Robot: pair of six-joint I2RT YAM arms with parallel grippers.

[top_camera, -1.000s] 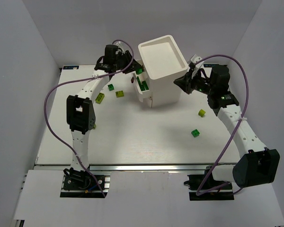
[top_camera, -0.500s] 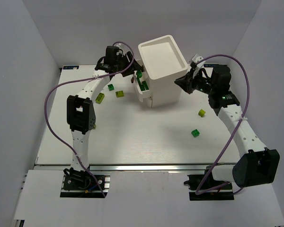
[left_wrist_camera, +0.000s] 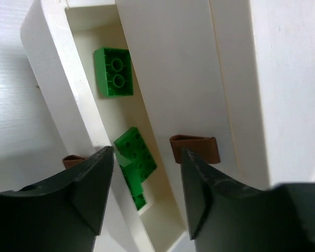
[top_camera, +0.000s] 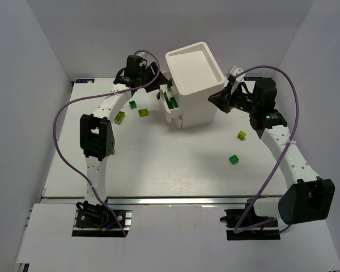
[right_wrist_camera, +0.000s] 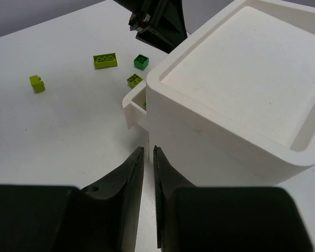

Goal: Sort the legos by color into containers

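Dk-green legos inside pulled-out drawer of white cabinet, L gripper over drawer, fingers apart, empty, R gripper beside cabinet, fingers nearly together, empty, loose legos on table.

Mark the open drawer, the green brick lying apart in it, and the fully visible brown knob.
open drawer (left_wrist_camera: 51, 89), left wrist view, on its thick white wall.
green brick (left_wrist_camera: 114, 72), left wrist view, middle of its upward face.
brown knob (left_wrist_camera: 195, 148), left wrist view, middle of its face.
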